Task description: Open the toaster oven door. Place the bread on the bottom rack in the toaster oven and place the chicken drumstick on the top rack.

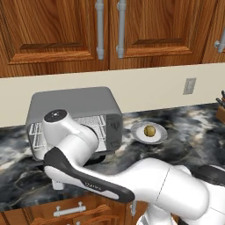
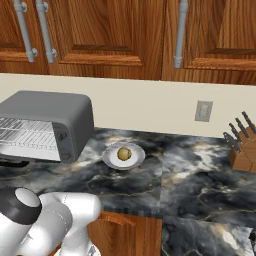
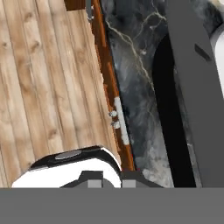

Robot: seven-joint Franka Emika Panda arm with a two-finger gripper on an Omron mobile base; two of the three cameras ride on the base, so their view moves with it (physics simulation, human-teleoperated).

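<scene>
The grey toaster oven (image 1: 74,103) (image 2: 47,107) stands open on the left of the counter. Its dark door (image 3: 190,87) is folded down in front, partly behind my arm. Inside, the top rack (image 2: 25,129) lies above the bottom rack (image 2: 25,144); both look bare. The bread (image 1: 149,130) (image 2: 124,153), a small yellowish roll, sits on a grey plate (image 1: 161,136) (image 2: 137,159) right of the oven. The chicken drumstick is out of view. My gripper (image 3: 111,183) hangs at the counter's front edge below the door, pointing down at the floor, partly open, with nothing seen in it.
A knife block (image 2: 242,147) stands at the far right of the marble counter (image 2: 190,175). Wooden wall cabinets (image 1: 57,30) hang above. A drawer with a silver handle (image 1: 68,211) (image 3: 120,120) sits under the counter edge, over a wood plank floor (image 3: 43,87).
</scene>
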